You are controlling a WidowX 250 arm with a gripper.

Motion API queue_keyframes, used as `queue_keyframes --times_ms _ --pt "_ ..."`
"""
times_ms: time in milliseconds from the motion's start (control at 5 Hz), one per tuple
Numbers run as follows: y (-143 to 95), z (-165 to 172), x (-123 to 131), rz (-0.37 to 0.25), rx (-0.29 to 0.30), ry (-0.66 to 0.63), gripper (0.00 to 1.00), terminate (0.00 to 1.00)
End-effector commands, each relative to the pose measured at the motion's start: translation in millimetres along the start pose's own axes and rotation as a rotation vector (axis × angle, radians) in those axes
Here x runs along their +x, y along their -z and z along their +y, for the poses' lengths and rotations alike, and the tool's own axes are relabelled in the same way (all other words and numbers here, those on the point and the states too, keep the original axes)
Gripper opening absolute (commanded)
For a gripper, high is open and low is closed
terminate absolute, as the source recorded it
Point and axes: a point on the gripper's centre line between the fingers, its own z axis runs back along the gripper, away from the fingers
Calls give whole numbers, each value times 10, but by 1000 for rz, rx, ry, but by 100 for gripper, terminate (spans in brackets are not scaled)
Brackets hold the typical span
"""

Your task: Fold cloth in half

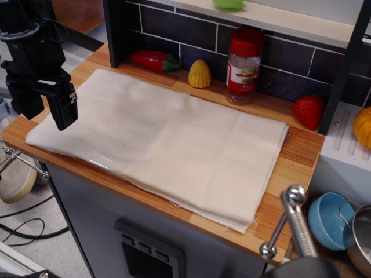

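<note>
End effector (pixel 45 110), fingers parted and empty, above the left edge of the cloth (pixel 168 139): pinch one corner cleanly, lifting before drawing across the surface (pixel 290 168).

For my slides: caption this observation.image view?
Gripper hovers at left end of flat cream cloth on wooden counter.

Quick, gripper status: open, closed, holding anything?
Gripper: open, holding nothing, above the cloth's left end.
</note>
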Motion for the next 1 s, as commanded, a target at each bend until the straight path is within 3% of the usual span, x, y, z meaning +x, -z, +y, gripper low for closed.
queue_keyframes --times_ms 0,400,800 --pt "0 0 0 0 0 0 100 0" --pt "-112 282 497 -70 3 2 100 0" --pt "13 568 849 -121 50 17 100 0"
